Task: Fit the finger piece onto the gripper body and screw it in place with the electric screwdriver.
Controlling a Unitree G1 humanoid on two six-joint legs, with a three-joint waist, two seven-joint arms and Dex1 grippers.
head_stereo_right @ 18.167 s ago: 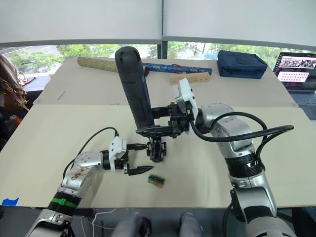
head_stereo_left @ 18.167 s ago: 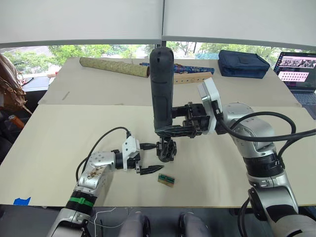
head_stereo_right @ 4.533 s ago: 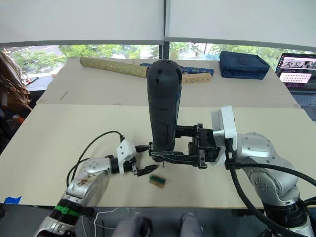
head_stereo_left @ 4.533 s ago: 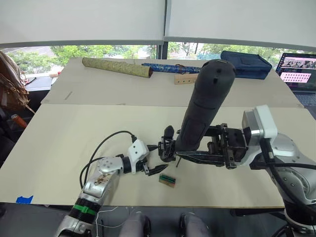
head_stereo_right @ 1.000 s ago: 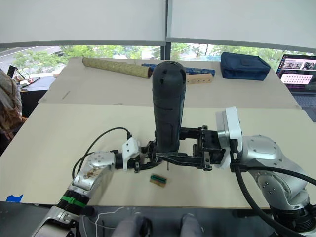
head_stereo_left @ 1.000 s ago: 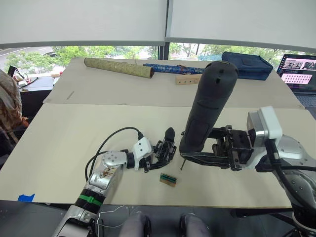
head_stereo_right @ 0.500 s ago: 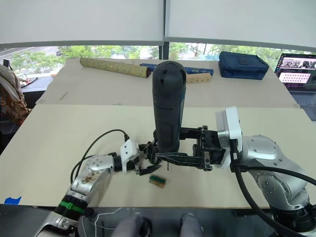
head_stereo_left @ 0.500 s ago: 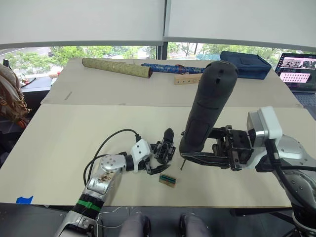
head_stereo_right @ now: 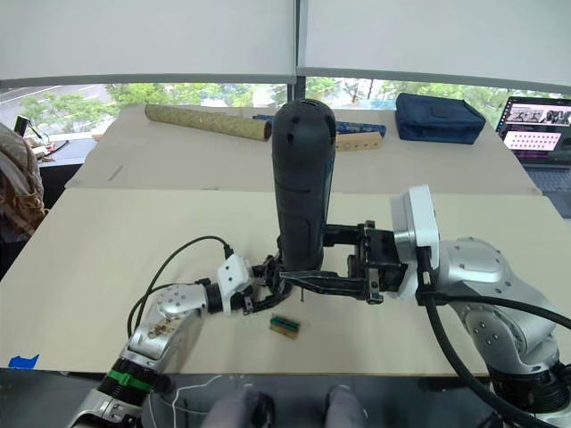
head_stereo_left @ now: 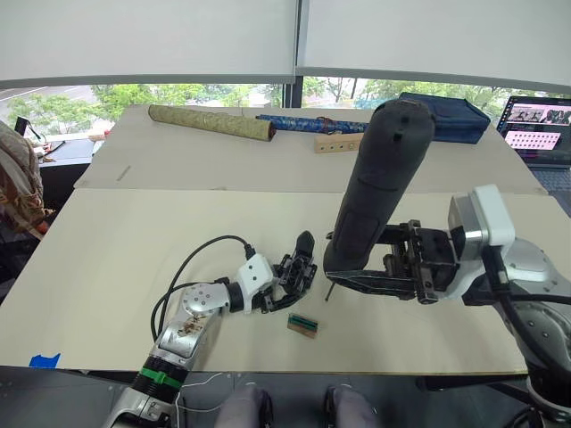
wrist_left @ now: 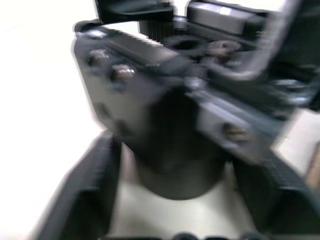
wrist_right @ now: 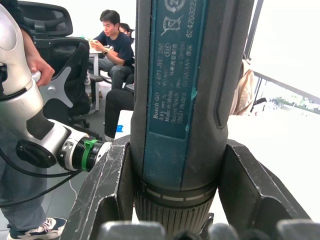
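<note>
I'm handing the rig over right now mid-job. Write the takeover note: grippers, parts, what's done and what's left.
Right gripper: shut on the long thick black electric screwdriver, held nearly upright, its thin metal bit above the table, just right of the gripper body.
Left gripper: still closing on the small black blocky gripper body, which rests on the beige table, one pointed black finger sticking up.
Small tan-and-green block lies loose in front of it.
Done: screwdriver grasped. I can't tell whether the finger piece is fitted or any screw driven.
Left: probably align the bit with the screw and drive it.
</note>
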